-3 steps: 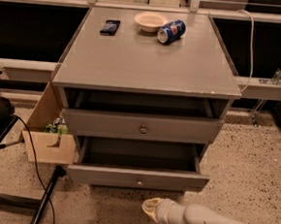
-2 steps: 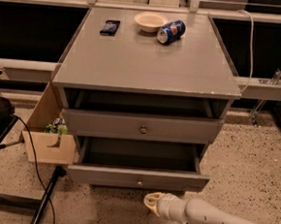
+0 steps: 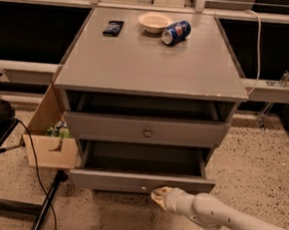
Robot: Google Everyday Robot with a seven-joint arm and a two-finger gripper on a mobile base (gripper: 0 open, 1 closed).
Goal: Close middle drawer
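Just off the middle drawer (image 3: 109, 180) front edge hangs the tool (image 3: 160, 196).

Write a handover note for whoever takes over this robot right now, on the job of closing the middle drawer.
The tool is low, right at the front of the middle drawer, just right of its knob. Whether it touches the front cannot be told.
The middle drawer is pulled well out of the cabinet.
The top drawer is also partly out, but is not part of the job.
Done: the tool is placed at the drawer front.
Left: push the front in until it is flush, then back away.
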